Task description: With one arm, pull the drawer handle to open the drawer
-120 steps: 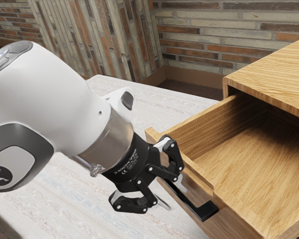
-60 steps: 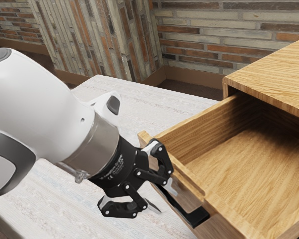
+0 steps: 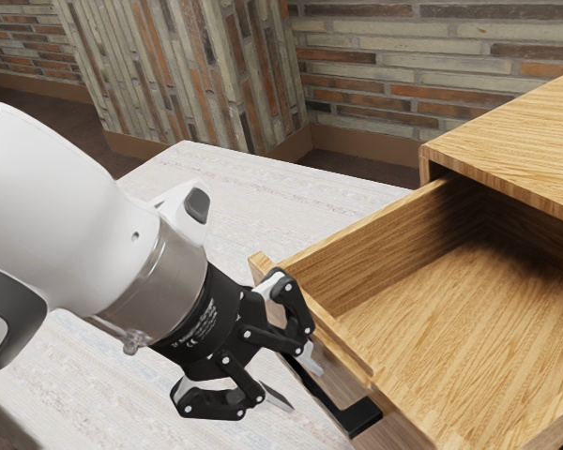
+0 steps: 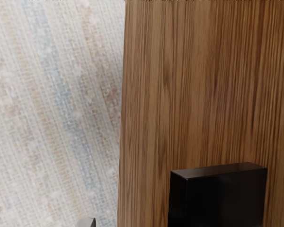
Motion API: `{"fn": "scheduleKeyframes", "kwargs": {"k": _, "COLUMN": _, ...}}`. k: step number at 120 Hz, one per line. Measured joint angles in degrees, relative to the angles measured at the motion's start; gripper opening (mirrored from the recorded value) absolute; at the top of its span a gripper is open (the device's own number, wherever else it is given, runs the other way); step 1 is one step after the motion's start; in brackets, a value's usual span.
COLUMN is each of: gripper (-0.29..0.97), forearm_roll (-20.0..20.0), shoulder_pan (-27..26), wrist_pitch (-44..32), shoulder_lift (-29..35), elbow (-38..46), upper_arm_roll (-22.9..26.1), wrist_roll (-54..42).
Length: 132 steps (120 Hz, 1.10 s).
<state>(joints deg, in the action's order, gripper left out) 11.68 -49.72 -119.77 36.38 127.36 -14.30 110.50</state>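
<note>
The drawer [image 3: 375,234] stands well out of the cabinet [image 3: 516,131]. Your gripper [image 3: 294,377] is right at the black handle [image 3: 355,414], whose long axis runs along the drawer front. You cannot tell whether it pinches the bar or only hooks it. I judge that any further pull should go across this axis, away from the cabinet.

My gripper [image 3: 296,380] is black, on a white arm [image 3: 66,225] with a silvery band. The drawer [image 3: 357,253] is honey-brown wood with straight darker grain; its handle [image 4: 217,196] is black. The table [image 3: 253,202] is pale beige, seemingly woven with faint bluish streaks. The walls [image 3: 432,66] are red-brown and grey brick.
</note>
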Motion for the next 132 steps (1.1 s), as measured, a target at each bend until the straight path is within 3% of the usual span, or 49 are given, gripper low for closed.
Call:
{"fn": "scheduleKeyframes", "kwargs": {"k": 50, "gripper": 0.21, "forearm_roll": 5.5, "shoulder_pan": 0.2, "wrist_pitch": 1.8, "shoulder_lift": 0.4, "elbow": -2.5, "upper_arm_roll": 2.6, "wrist_roll": 1.0}}
{"fn": "scheduleKeyframes", "kwargs": {"k": 62, "gripper": 0.22, "forearm_roll": 6.6, "shoulder_pan": 1.6, "wrist_pitch": 4.1, "shoulder_lift": -1.2, "elbow": -7.6, "upper_arm_roll": 4.0, "wrist_roll": 0.9}}
{"fn": "scheduleKeyframes", "kwargs": {"k": 66, "gripper": 0.22, "forearm_roll": 6.1, "shoulder_pan": 4.5, "wrist_pitch": 6.5, "shoulder_lift": -4.7, "elbow": -14.5, "upper_arm_roll": 4.9, "wrist_roll": 0.4}}
{"fn": "scheduleKeyframes", "kwargs": {"k": 74, "gripper": 0.26, "forearm_roll": 3.3, "shoulder_pan": 15.5, "wrist_pitch": 12.8, "shoulder_lift": -11.6, "elbow": -28.1, "upper_arm_roll": 8.2, "wrist_roll": -1.4}}
{"fn": "scheduleKeyframes", "kwargs": {"k": 81, "gripper": 0.36, "forearm_roll": 1.7, "shoulder_pan": 27.7, "wrist_pitch": 18.2, "shoulder_lift": -13.7, "elbow": -33.8, "upper_arm_roll": 12.3, "wrist_roll": -3.0}}
{"fn": "scheduleKeyframes", "kwargs": {"k": 85, "gripper": 0.41, "forearm_roll": 0.7, "shoulder_pan": 39.0, "wrist_pitch": 21.0, "shoulder_lift": -14.2, "elbow": -36.9, "upper_arm_roll": 16.2, "wrist_roll": -3.8}}
{"fn": "scheduleKeyframes", "kwargs": {"k": 91, "gripper": 0.47, "forearm_roll": -1.3, "shoulder_pan": 51.8, "wrist_pitch": 25.9, "shoulder_lift": -15.0, "elbow": -41.1, "upper_arm_roll": 20.4, "wrist_roll": -5.0}}
{"fn": "scheduleKeyframes", "kwargs": {"k": 98, "gripper": 0.52, "forearm_roll": -4.3, "shoulder_pan": 62.1, "wrist_pitch": 31.2, "shoulder_lift": -15.7, "elbow": -43.6, "upper_arm_roll": 22.2, "wrist_roll": -6.2}}
{"fn": "scheduleKeyframes", "kwargs": {"k": 108, "gripper": 0.57, "forearm_roll": -5.6, "shoulder_pan": 66.9, "wrist_pitch": 36.3, "shoulder_lift": -20.7, "elbow": -44.2, "upper_arm_roll": 23.5, "wrist_roll": -7.3}}
{"fn": "scheduleKeyframes", "kwargs": {"k": 132, "gripper": 0.64, "forearm_roll": -8.2, "shoulder_pan": 70.1, "wrist_pitch": 42.3, "shoulder_lift": -28.0, "elbow": -43.8, "upper_arm_roll": 24.7, "wrist_roll": -10.4}}
